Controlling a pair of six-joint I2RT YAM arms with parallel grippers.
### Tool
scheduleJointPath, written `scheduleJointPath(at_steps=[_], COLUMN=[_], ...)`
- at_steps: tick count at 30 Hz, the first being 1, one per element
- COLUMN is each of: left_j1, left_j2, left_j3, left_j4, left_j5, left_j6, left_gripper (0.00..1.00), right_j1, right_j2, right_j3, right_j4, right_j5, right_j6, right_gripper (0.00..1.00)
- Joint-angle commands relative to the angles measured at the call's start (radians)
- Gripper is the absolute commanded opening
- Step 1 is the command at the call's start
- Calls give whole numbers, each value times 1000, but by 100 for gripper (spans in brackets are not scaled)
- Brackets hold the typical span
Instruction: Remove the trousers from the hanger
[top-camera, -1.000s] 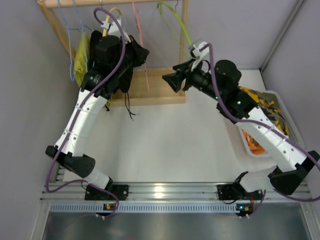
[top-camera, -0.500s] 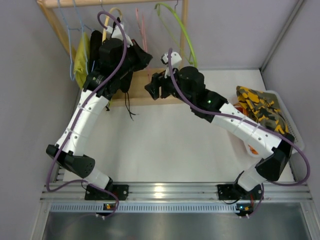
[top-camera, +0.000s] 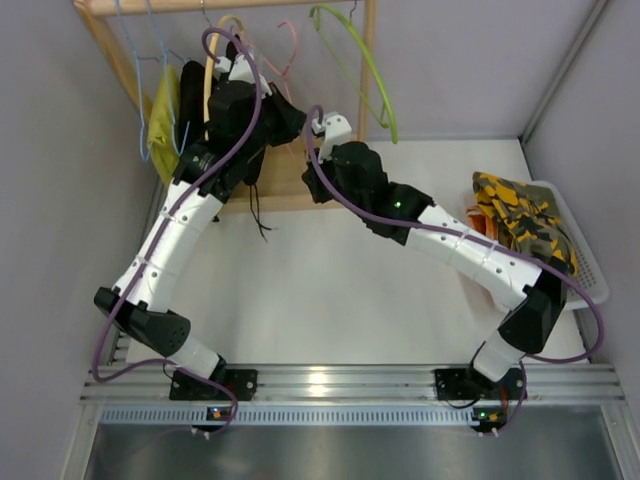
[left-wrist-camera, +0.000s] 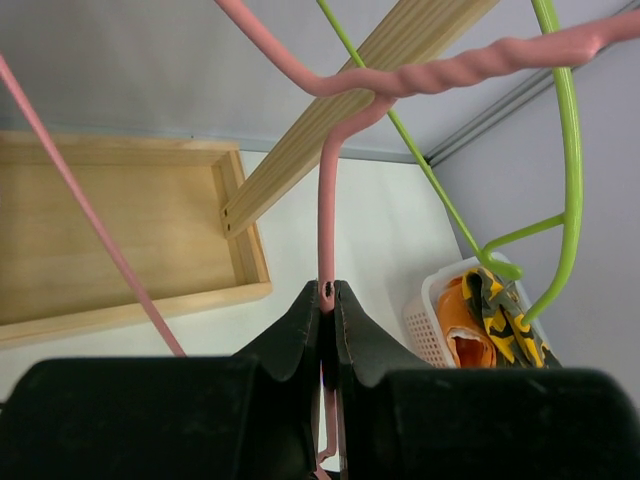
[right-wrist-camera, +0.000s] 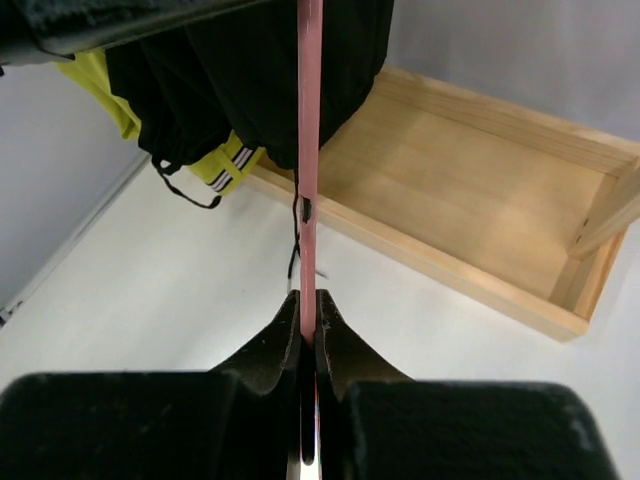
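Both grippers pinch the hanger (left-wrist-camera: 450, 68), a thin pink wire one. The left gripper (left-wrist-camera: 327, 292) is closed tight on the wire that runs down from the twisted neck, its two dark fingers (left-wrist-camera: 290, 335) meeting around it. The right gripper (right-wrist-camera: 308, 300) is likewise clamped on a straight stretch of the same pink wire, which rises upright through its view. From above, the two arms meet at the back of the table (top-camera: 330, 290), by the wooden rack (top-camera: 368, 60).

The trousers (top-camera: 520, 225), in camouflage print, are off the hanger and well apart from it. They lie heaped in a white basket (top-camera: 590, 285) at the right edge of the table, on top of something orange (left-wrist-camera: 460, 335).

A green hanger (top-camera: 375, 85) hangs on the rail just right of the pink one. A black garment (right-wrist-camera: 250, 70) and a yellow-green garment (right-wrist-camera: 100, 90) hang to the left, above the rack's wooden tray (right-wrist-camera: 470, 190).
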Motion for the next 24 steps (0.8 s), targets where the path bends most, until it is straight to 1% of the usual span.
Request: scheduleJointPath(at_steps=[1, 4, 6, 7, 9, 10, 11, 13, 14, 16, 18, 20, 21, 24], left_j1=[-6, -6, -4, -6, -4, -4, -4, -4, -4, -4, -4, -6, -4, -1], left_j2=[-24, -18, -15, -19, -26, -30, -33, -44, -49, -64, -88, -119, -131, -173], left_j3=[1, -8, -22, -28, -44, -45, -51, -58, -58, -71, -91, -111, -116, -139], left_j4=[51, 52, 52, 52, 54, 54, 54, 52, 54, 54, 52, 52, 54, 51], left_j5=[-8, 6, 18, 35, 35, 74, 79, 87, 92, 98, 116, 136, 135, 116], left_j6=[-1, -11, -15, -17, -18, -18, -17, -14, -9, -3, 11, 37, 48, 81], left_gripper=[0, 0, 7, 19, 30, 34, 37, 39, 44, 52, 71, 85, 98, 98], right_j1=[15, 15, 15, 15, 14, 12, 10, 7, 4, -3, -3, -8, -13, -45], right_j2=[-26, -56, -85, -95, -126, -137, -157, -172, -181, -195, -212, -226, -229, -244], right_j3=[36, 12, -1, -17, -33, -48, -57, -70, -73, -80, -94, -100, -108, -125], right_j4=[8, 13, 8, 8, 4, 4, 4, -1, -10, -19, -30, -45, -50, -65], right_j5=[79, 91, 84, 77, 73, 70, 68, 64, 64, 58, 51, 44, 39, -30], right_j6=[-19, -21, -24, -27, -33, -32, -32, -30, -22, -7, 2, 7, 5, 17], right_gripper=[0, 0, 0, 0, 0, 0, 0, 0, 0, 0, 0, 0, 0, 0])
